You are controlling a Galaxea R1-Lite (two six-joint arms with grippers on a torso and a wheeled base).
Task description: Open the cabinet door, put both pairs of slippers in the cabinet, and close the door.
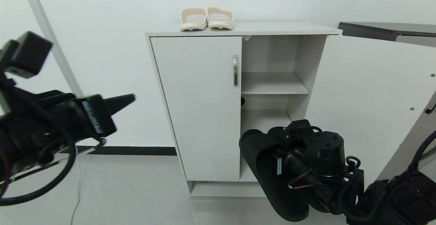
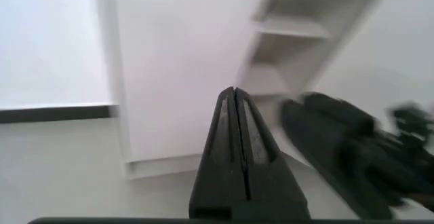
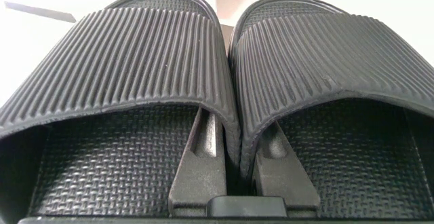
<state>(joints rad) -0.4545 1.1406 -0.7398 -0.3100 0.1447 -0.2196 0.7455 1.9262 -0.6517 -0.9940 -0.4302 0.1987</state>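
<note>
The right end effector [image 3: 234,136] grips the black slippers [image 1: 269,163] by their touching inner walls, just before the open cabinet [image 1: 197,109]; stowing this first pair looks to be the step in hand. Next, they likely need pushing onto the lower shelf [image 1: 264,119] and releasing (beige slippers [image 1: 206,18] sit on top; the left end effector [image 2: 234,96], pressed together and empty, hangs aside).

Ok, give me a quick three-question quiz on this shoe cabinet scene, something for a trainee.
1. True or false: the cream slippers lie on top of the cabinet.
2. What does the right gripper hold? A) black slippers B) cream slippers C) nothing
3. Fill in: the cabinet's right door is ____.
Key: 1 true; 2 A; 3 open.
</note>
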